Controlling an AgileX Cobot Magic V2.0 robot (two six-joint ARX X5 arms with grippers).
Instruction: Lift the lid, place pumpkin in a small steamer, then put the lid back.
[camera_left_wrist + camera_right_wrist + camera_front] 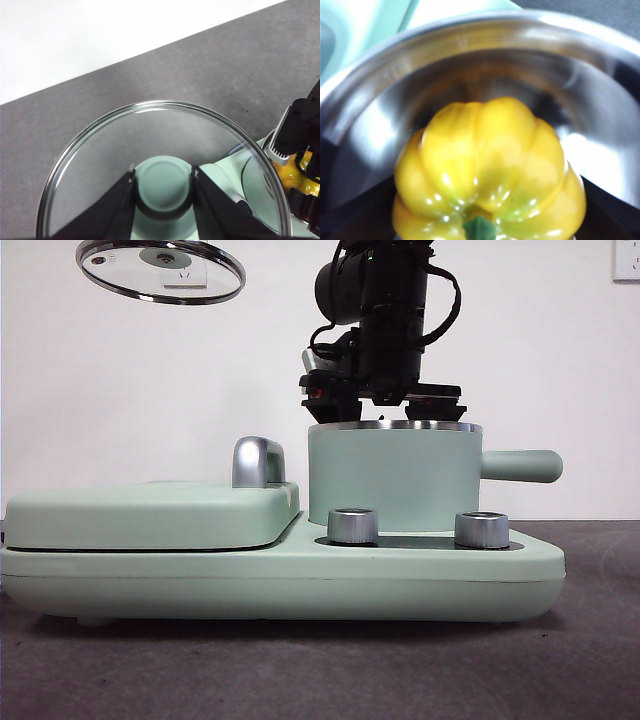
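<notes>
Lid held aloft by the left gripper, pumpkin held in the mouth of the steamer by the right.

The left gripper [163,186] has its jaws clamped on the mint knob of the lid [161,270], which hangs tilted high at the front view's upper left, well clear of everything below. The right gripper [385,390] comes straight down onto the steamer [393,480] and blocks the pot's mouth from the front (its wrist view does the work instead). There the pumpkin [490,172] fills the frame between the dark jaws, which close on its sides, with the steel inner wall curving behind it. The steamer stands on a mint base [280,575] behind two silver knobs [352,525], its handle [520,466] pointing right. A flat griddle cover [150,512] with a chrome handle [257,461] lies beside it.
</notes>
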